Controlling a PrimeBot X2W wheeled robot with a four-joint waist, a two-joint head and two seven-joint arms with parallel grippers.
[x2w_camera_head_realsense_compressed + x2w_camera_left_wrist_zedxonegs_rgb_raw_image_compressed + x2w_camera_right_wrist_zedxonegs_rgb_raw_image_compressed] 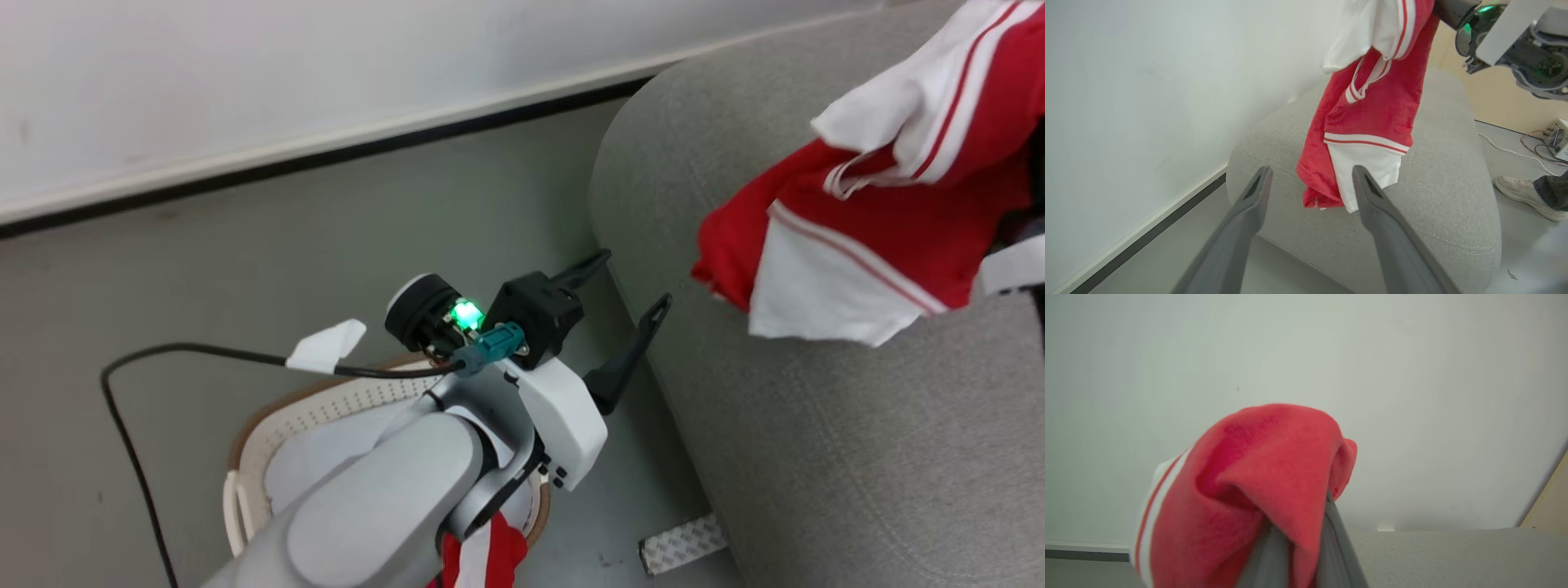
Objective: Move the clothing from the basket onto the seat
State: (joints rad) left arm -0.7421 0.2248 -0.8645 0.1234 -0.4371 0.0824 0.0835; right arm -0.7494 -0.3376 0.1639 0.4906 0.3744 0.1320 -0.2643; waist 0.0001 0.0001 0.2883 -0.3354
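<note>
The clothing [882, 212], red with white stripes and panels, hangs bunched over the left end of the light grey seat [816, 449]. My right gripper [1302, 539] is shut on its top fold, and the fabric drapes over the fingertips. In the left wrist view the clothing [1372, 110] dangles over the seat [1445, 196], hem close to the cushion. My left gripper [635, 278] is open and empty beside the seat's end, above the basket [269, 425]. The left gripper [1310, 175] points at the hanging garment.
The basket holds a pale white cloth [326, 457] and another red-and-white piece [482, 563] under my left forearm. A black cable [131, 408] loops from my left wrist. A white tape strip [682, 543] lies by the seat's base. A person's shoe [1523, 196] and a small wired box [1557, 139] sit beyond the seat.
</note>
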